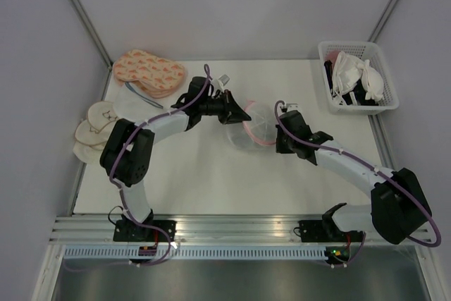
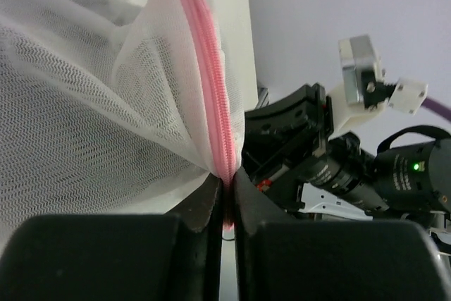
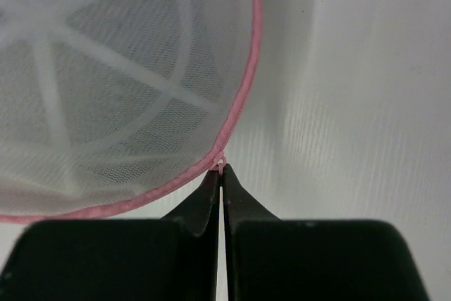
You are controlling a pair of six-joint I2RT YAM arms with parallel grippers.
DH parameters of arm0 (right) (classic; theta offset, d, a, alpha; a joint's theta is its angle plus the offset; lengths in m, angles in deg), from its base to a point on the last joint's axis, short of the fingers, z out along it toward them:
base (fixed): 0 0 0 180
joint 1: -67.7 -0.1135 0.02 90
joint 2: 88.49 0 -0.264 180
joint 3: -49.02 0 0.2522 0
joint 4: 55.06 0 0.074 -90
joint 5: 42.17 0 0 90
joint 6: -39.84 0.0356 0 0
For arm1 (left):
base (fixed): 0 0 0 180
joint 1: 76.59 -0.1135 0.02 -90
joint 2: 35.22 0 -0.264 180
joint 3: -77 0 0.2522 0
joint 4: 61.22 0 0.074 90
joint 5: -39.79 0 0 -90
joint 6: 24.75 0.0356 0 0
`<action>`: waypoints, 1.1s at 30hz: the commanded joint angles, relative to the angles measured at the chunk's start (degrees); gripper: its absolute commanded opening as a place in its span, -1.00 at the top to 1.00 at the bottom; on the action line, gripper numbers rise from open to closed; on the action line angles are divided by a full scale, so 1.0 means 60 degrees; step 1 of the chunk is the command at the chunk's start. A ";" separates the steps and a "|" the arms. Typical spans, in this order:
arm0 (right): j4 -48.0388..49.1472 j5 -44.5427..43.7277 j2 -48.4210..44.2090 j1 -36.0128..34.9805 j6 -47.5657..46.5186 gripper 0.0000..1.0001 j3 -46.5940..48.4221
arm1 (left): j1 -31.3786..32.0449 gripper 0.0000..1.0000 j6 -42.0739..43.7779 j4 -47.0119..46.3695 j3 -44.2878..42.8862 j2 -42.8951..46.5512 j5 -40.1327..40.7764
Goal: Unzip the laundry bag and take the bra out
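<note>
The laundry bag (image 1: 251,130), a small white mesh dome with a pink zip rim, lies at the table's middle between both grippers. My left gripper (image 1: 242,113) is shut on the bag's pink zip rim (image 2: 211,96) at its left edge. My right gripper (image 1: 280,135) is shut on the small zip pull (image 3: 220,166) at the rim on the bag's right side. The right wrist view shows the bag's white ribs (image 3: 106,54) through the mesh. No black bra shows inside the bag; a black garment (image 1: 331,75) lies in the basket.
A white basket (image 1: 358,77) at the back right holds white padded bras. Peach patterned pads (image 1: 148,72) lie at the back left, cream round pads (image 1: 95,128) at the left edge. The table's front edge and metal rail lie by the arm bases.
</note>
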 commanded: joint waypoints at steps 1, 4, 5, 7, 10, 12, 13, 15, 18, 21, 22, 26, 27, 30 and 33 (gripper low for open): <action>0.0548 0.0412 -0.0227 0.0030 -0.0319 0.99 0.0323 | -0.0284 0.77 0.0605 -0.0270 -0.1349 -0.0751 -0.0993; 0.0724 0.1057 -0.0914 0.0030 -0.0480 0.99 0.0089 | -0.0548 -0.40 0.0444 -0.0375 -0.1922 -0.0987 -0.0529; 0.0709 0.1363 -0.1047 0.0030 -0.0509 0.99 0.0002 | -0.0693 -0.99 0.0415 -0.0360 -0.1865 -0.0914 -0.0278; 0.0680 0.1657 -0.1413 0.0030 -0.0626 0.99 -0.0087 | -0.0782 -0.99 0.0472 -0.0157 -0.1355 -0.0359 0.0509; 0.0782 0.2769 -0.1750 0.0015 -0.0831 0.99 -0.0160 | -0.0695 -0.99 0.0416 0.0211 -0.0361 0.0622 0.1246; 0.1045 0.3950 -0.1825 0.0015 -0.0948 0.99 -0.0175 | -0.0593 -0.99 0.0210 0.0197 0.0286 0.1193 0.1582; 0.1177 0.4379 -0.1840 0.0015 -0.0949 0.99 -0.0233 | -0.0404 -0.99 0.0093 0.0154 0.0869 0.1689 0.1686; 0.1704 0.5549 -0.1782 0.0015 -0.0949 0.99 -0.0307 | -0.0183 -0.99 -0.0010 0.0124 0.1312 0.2132 0.1833; 0.2027 0.6111 -0.1431 0.0015 -0.0876 0.99 -0.0278 | 0.0256 -0.99 -0.0536 -0.0256 0.1957 0.2645 0.1775; 0.2232 0.6521 -0.1123 -0.0043 -0.0861 0.99 -0.0321 | 0.0623 -0.99 -0.1196 -0.0811 0.2471 0.2851 0.1804; 0.2262 0.6580 -0.1050 -0.0087 -0.0861 0.99 -0.0336 | 0.0740 -0.99 -0.1299 -0.0843 0.2544 0.2837 0.1833; 0.2335 0.6595 -0.1005 -0.0292 -0.0875 0.99 -0.0322 | 0.0828 -0.99 -0.1431 -0.1062 0.2487 0.2268 0.1761; 0.2350 0.6595 -0.1048 -0.0307 -0.0890 0.99 -0.0336 | 0.0858 -0.97 -0.1446 -0.1106 0.2370 0.2135 0.1688; 0.2365 0.6610 -0.1078 -0.0366 -0.0876 0.99 -0.0366 | 0.1048 -0.71 -0.1475 -0.1281 0.2238 0.1652 0.1585; 0.2379 0.6610 -0.1180 -0.0395 -0.0890 0.99 -0.0380 | 0.1121 0.00 -0.1723 -0.1838 0.2267 0.1257 0.1395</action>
